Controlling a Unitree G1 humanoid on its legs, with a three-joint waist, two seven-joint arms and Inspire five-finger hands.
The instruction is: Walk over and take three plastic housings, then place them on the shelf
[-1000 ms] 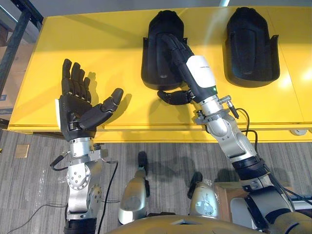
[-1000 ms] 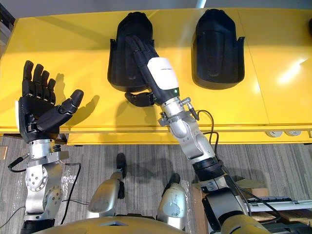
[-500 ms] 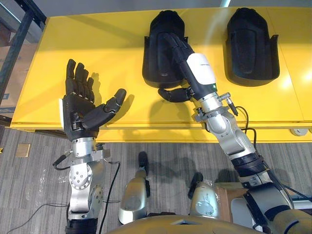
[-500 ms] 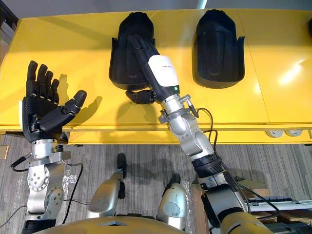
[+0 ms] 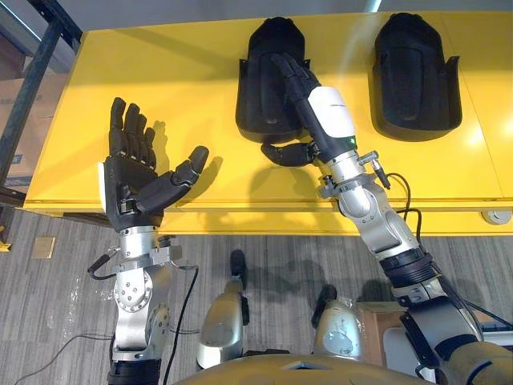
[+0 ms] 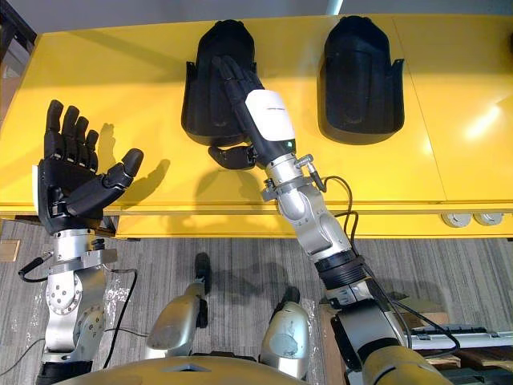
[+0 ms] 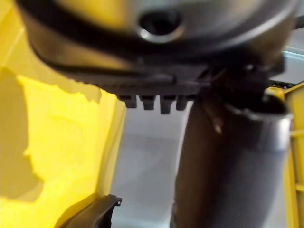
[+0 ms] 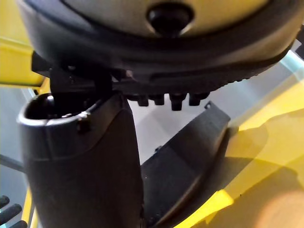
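We see two black housings on the yellow table (image 5: 176,88), toward its far edge: the middle housing (image 5: 260,96) and the right housing (image 5: 414,72), well apart. The right hand (image 5: 325,120) hovers above the middle housing, fingers straight over its top, thumb bent by its near rim. The left hand (image 5: 132,180) hovers over the table's near edge, palm up, fingers spread, holding nothing.

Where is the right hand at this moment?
In the left eye view the right hand hovers, fingers straight, above the left housing of two on the yellow table, right of the raised left hand.
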